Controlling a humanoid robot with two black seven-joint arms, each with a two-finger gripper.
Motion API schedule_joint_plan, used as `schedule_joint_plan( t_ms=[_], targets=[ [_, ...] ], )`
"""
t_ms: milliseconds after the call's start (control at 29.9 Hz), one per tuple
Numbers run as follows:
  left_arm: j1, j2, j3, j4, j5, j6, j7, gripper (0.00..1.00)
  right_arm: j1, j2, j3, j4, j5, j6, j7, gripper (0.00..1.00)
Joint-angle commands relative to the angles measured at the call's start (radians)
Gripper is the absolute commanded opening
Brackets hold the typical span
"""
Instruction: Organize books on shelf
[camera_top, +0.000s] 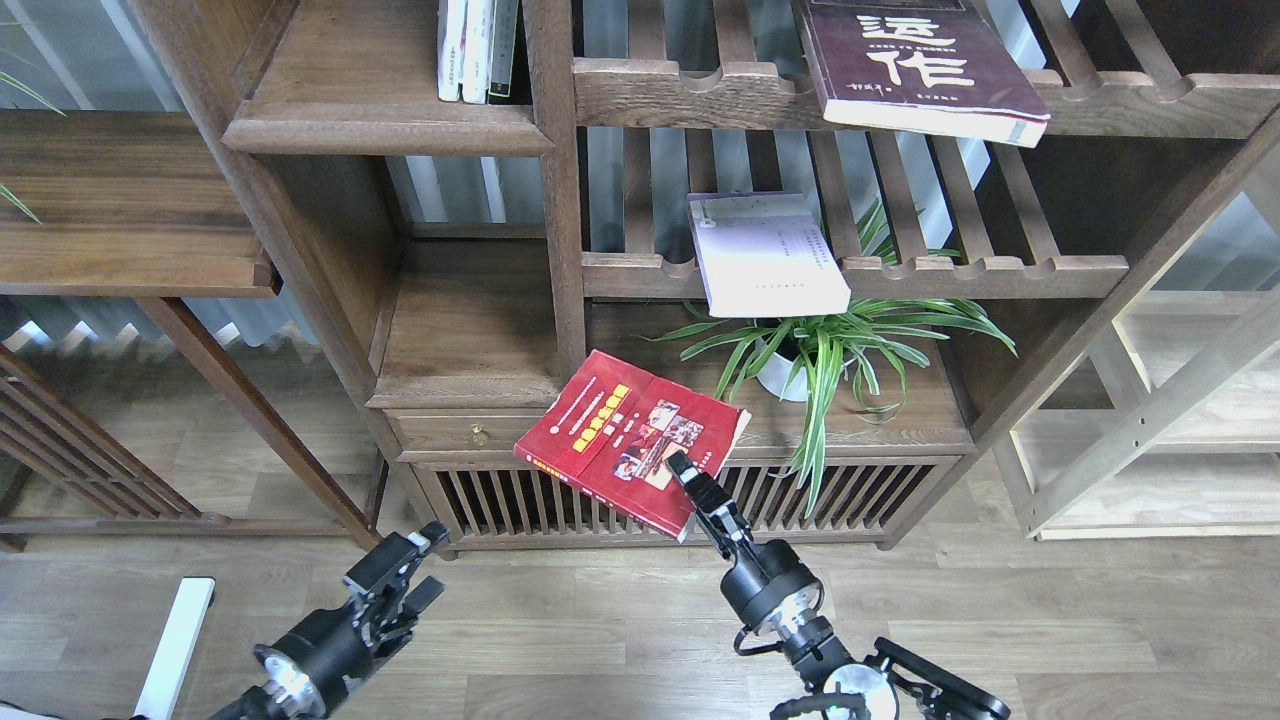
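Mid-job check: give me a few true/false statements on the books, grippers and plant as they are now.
1. The right gripper holds the red book. True.
2. The left gripper holds a book. False: it holds nothing, well above the floor.
3. The maroon book lies on the top slatted rack, overhanging its front rail. True.
4. The lavender book lies on the floor. False: it rests on the middle slatted rack.
5. The plant sits below the lavender book. True.

- Right gripper (690, 480) clamps the red book (628, 438) at centre frame.
- Left gripper (405, 575), lower left, holds nothing.
- Maroon book (915, 65) lies upper right, lavender book (765, 255) below it.
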Motion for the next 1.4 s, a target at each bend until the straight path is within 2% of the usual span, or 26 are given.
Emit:
schedule_joint_plan(
  t_ms=[0, 334, 1170, 1271, 1371],
  targets=[
    [-0.022, -0.046, 0.012, 0.007, -0.003, 0.0, 0.0, 0.99, 0.0, 0.0, -0.014, 0.005, 0.005, 0.0, 0.0, 0.05],
    [-0.089, -0.061, 0.158, 0.002, -0.142, 0.0, 0.0, 0.98, 0.0, 0.0, -0.052, 0.069, 0.082, 0.0, -0.001, 0.05],
    [-0.112, -0.066, 0.163, 0.01, -0.148, 0.0, 0.0, 0.93, -0.023, 0.0, -0.126, 0.097, 0.094, 0.0, -0.003, 0.05],
    [-0.113, -0.067, 0.163, 0.011, -0.147, 0.0, 0.0, 0.9, -0.023, 0.0, -0.126, 0.097, 0.094, 0.0, -0.003, 0.05],
    [-0.122, -0.083, 0.163, 0.01, -0.145, 0.0, 0.0, 0.81, -0.023, 0.0, -0.126, 0.097, 0.094, 0.0, -0.003, 0.05]
  ],
)
